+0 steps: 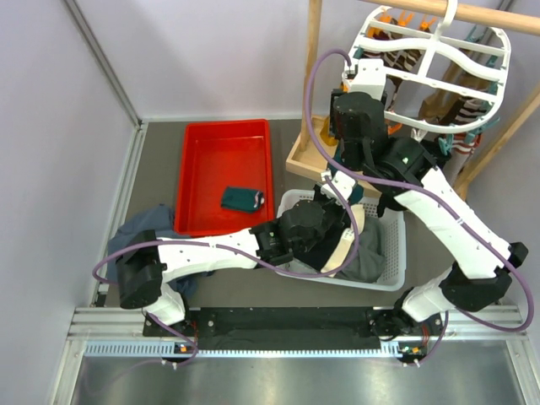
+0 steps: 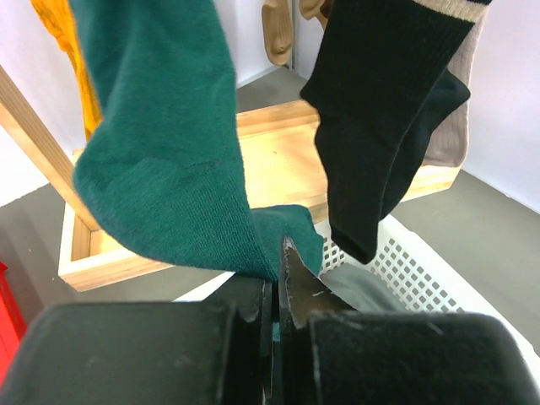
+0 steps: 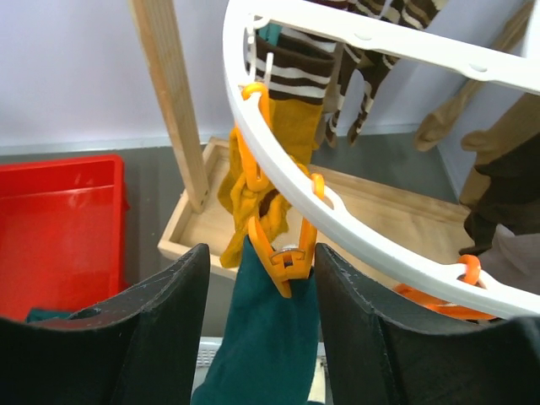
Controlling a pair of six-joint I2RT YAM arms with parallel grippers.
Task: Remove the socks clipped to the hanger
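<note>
- Top external — the hanger [image 1: 439,51] is hung from the wooden rack [image 1: 314,76] at the table's [image 1: 160,160] far right corner; the right gripper [image 1: 363,72] is held at its left rim.
- Left wrist — the left gripper [image 2: 283,261] is clamped on the toe of a teal sock [image 2: 169,169].
- Right wrist — the jaws are held apart astride the orange clip [image 3: 283,253] gripping that sock.

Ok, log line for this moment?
left gripper: shut on teal sock toe | right gripper: open around orange clip on hanger | tray: one sock
</note>
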